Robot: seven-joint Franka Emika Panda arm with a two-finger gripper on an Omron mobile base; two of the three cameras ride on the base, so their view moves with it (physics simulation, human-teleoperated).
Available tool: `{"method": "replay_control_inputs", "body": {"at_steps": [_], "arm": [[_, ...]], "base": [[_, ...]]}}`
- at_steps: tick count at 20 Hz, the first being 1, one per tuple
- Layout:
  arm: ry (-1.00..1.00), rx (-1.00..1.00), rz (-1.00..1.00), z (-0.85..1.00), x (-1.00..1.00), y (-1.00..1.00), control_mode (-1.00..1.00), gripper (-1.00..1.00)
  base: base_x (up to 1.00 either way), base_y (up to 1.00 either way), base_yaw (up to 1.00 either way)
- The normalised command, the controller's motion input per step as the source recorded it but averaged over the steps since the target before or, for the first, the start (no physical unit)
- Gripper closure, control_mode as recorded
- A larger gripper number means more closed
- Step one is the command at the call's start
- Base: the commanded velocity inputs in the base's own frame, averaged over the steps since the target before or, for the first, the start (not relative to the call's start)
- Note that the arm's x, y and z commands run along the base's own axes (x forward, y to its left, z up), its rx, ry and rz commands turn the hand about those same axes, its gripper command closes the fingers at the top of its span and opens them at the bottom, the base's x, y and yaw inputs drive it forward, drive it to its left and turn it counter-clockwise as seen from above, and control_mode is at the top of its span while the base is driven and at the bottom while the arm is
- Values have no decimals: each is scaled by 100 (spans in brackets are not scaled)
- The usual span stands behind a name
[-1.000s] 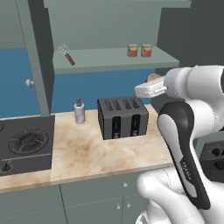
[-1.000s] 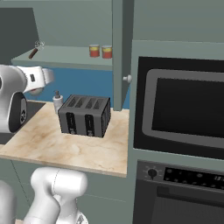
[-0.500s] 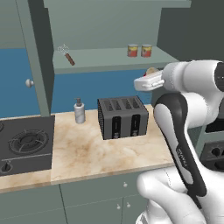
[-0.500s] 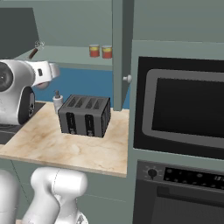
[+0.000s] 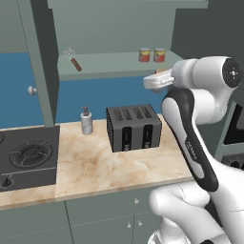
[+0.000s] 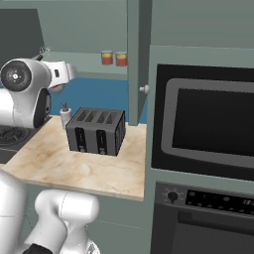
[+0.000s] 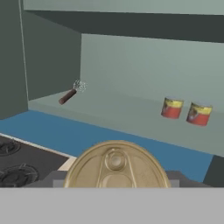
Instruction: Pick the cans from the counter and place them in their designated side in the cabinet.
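Note:
A can (image 7: 116, 162) with a gold pull-tab lid sits close under the hand camera, and my gripper (image 5: 155, 81) is shut on it. The hand hangs in the air above the toaster, level with the cabinet's shelf (image 5: 114, 66) and in front of it. Two red cans with yellow bands (image 5: 144, 55) (image 5: 159, 55) stand side by side at the right end of that shelf, also seen as cans (image 7: 172, 107) (image 7: 199, 113) and cans (image 6: 106, 57) (image 6: 121, 58). The beige counter (image 5: 100, 167) lies below.
A whisk (image 5: 72, 59) lies at the shelf's left end. A black toaster (image 5: 133, 127) and a pale pump bottle (image 5: 86, 121) stand on the counter, with the stove top (image 5: 26, 155) to the left. The open cabinet door (image 6: 138, 54) and a built-in microwave (image 6: 208, 124) stand on the right.
The hand has risen and moved left toward the cabinet shelf, still holding the can. Nothing else has moved.

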Motion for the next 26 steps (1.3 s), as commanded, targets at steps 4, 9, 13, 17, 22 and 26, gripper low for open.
{"method": "replay_control_inputs", "body": {"at_steps": [4,9,13,17,22,26], "arm": [[-1,0,0,13,41,-8,-100,100],[-2,0,0,12,38,-6,-100,100],[-1,0,0,9,39,-3,-100,100],[-2,0,0,10,38,-3,-100,100],[-1,0,0,7,37,-6,-100,100],[0,0,0,2,36,-10,-100,100]], "base": [[0,0,0],[0,0,0],[0,0,0],[0,0,0],[0,0,0],[0,0,0]]}}
